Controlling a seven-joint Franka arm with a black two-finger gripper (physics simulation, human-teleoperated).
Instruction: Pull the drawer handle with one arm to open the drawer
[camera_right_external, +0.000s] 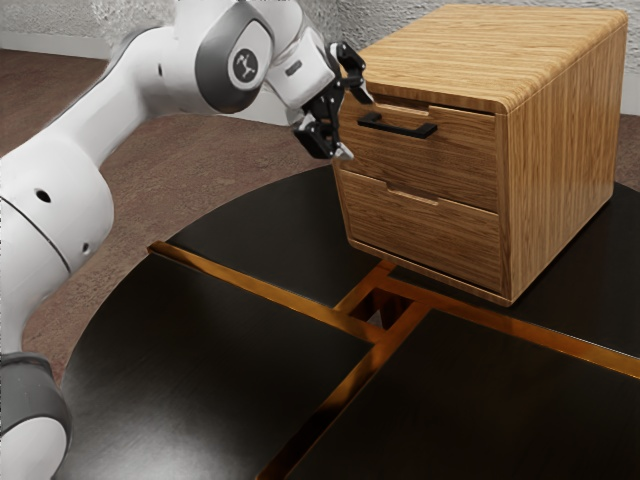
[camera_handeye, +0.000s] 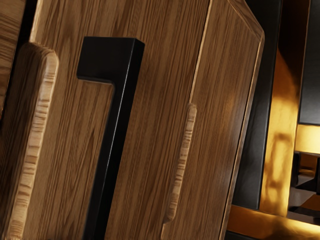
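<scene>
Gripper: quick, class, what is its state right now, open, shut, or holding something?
Gripper: open, holding nothing, close to the end of the black drawer handle.

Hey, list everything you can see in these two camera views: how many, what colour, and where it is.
cabinet: one, light wood grain, on the table toward the exterior view's right
upper drawer: one, same wood, top of the cabinet's front
lower drawer: one, same wood, directly below the upper one
drawer handle: one, black bar, on the upper drawer's front
table: one, dark panels with golden strips between them, under the cabinet
floor: brown, beyond the table
arm: one, white with grey joints, from the exterior view's left
gripper: one, black, open, by the handle's end at the exterior view's left
</scene>
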